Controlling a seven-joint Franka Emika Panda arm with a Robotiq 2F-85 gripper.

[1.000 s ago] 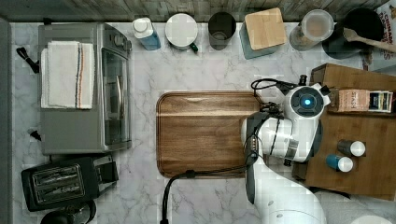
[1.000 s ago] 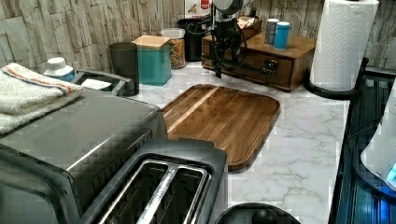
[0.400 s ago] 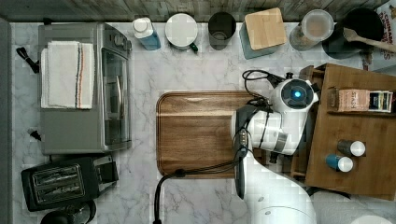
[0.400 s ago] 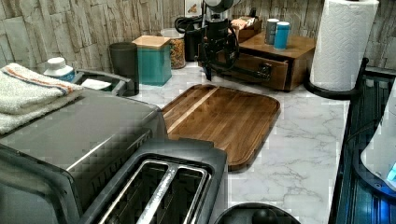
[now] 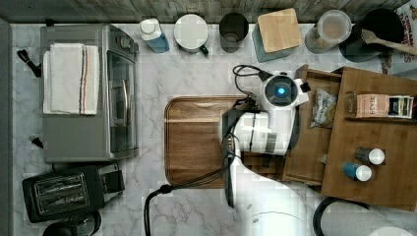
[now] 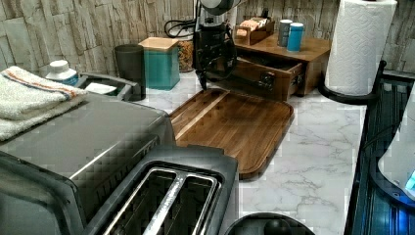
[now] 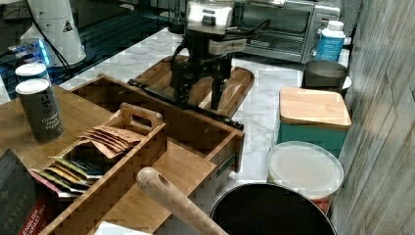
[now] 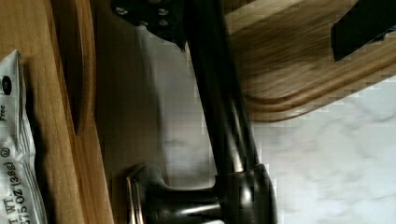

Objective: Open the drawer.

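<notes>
The wooden drawer [image 7: 195,128] stood pulled partway out of its countertop cabinet [image 5: 378,142]. The gripper [image 7: 198,100] straddled its black bar handle [image 8: 219,102], fingers spread wide, not clamping the bar.

In the top view the arm hides the drawer [image 5: 310,142] front and its bar handle; in the wrist view the handle [image 8: 219,107] is cut off by the edge and the packet's [image 8: 16,154] print is partly cropped; the end effector [image 6: 211,73] is wide open.
</notes>
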